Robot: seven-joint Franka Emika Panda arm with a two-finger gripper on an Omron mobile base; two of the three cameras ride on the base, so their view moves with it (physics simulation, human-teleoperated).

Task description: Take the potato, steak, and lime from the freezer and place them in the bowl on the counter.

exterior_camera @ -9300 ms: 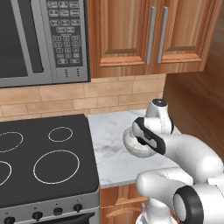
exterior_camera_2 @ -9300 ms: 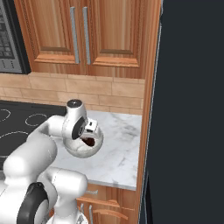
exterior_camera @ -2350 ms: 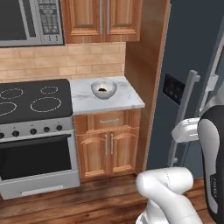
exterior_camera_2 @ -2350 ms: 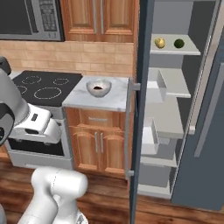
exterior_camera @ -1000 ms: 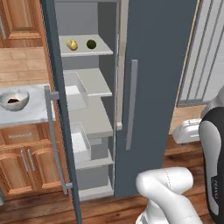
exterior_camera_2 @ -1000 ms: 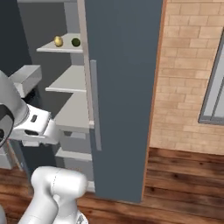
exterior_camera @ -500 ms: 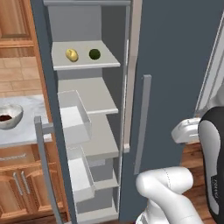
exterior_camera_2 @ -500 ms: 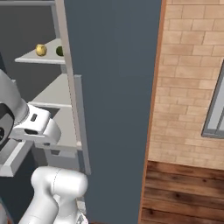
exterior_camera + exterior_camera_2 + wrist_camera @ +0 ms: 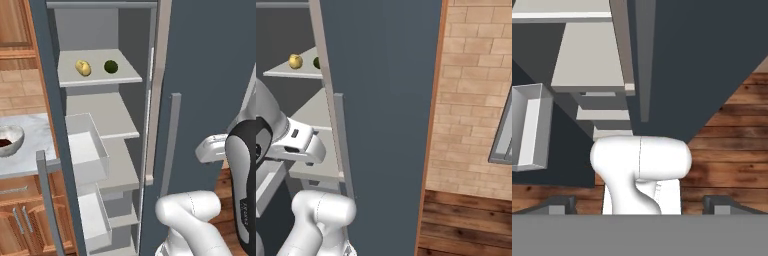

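The freezer (image 9: 210, 75) stands open with light grey shelves. On its top shelf lie the yellow-tan potato (image 9: 83, 67) and, just right of it, the dark green lime (image 9: 110, 66). From the right base view the potato (image 9: 295, 61) shows whole, while the lime (image 9: 316, 62) is half hidden by the door edge. The silvery bowl (image 9: 11, 135) sits on the marble counter (image 9: 35, 150) at far left, with the dark steak (image 9: 3, 143) inside. My gripper (image 9: 639, 205) is open and holds nothing; it hangs low in front of the freezer, well below the top shelf.
A white bin (image 9: 87, 152) juts out from the inside of the open left door, another (image 9: 95, 220) lower down. A long grey bar handle (image 9: 172, 140) runs down the door. A brick wall (image 9: 476, 100) and wooden floor (image 9: 466, 225) lie to the right.
The whole picture has shifted as the base drove: the freezer's inside now looms larger and the bowl has slid to the left edge. The potato and lime lie as before. The gripper stays open.
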